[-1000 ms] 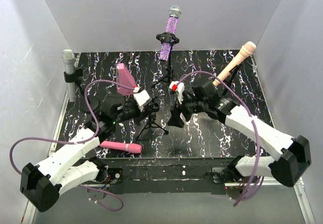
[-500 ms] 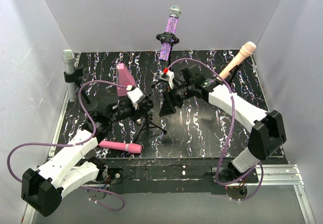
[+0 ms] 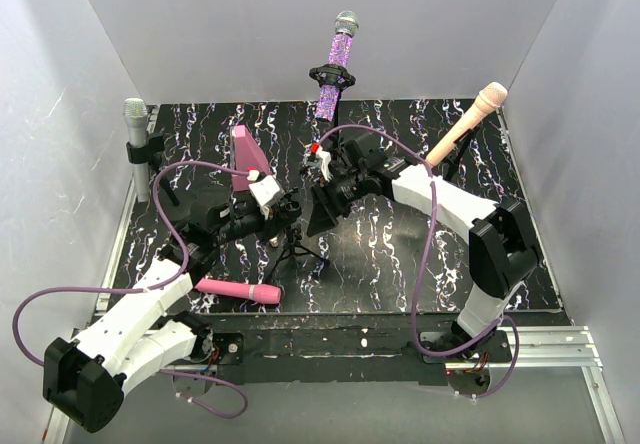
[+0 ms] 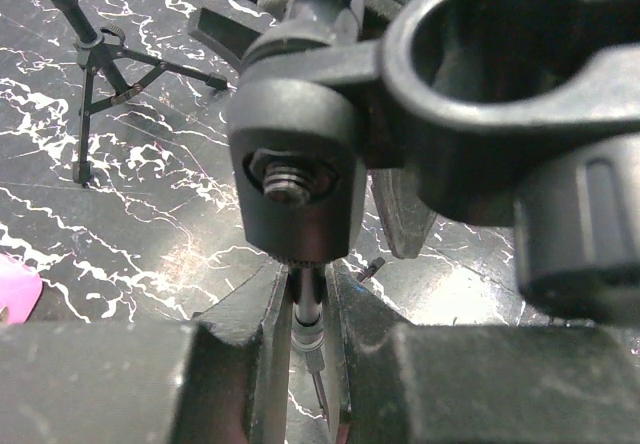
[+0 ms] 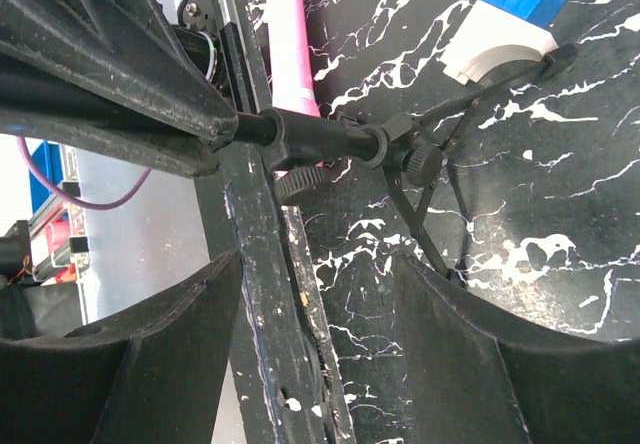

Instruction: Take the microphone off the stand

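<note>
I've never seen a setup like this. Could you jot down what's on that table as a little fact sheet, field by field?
Surface: black marbled table
Microphones on stands: silver microphone left, purple glitter microphone back, peach microphone right
Loose microphone: pink microphone lying flat near the front left
Centre: small tripod stand, its clip empty
Left jaws: shut on the tripod stand's thin rod
Right jaws: open, close to the stand, holding nothing

A pink wedge (image 3: pixel 246 154) stands on the black tabletop (image 3: pixel 370 264) (white-veined).
</note>
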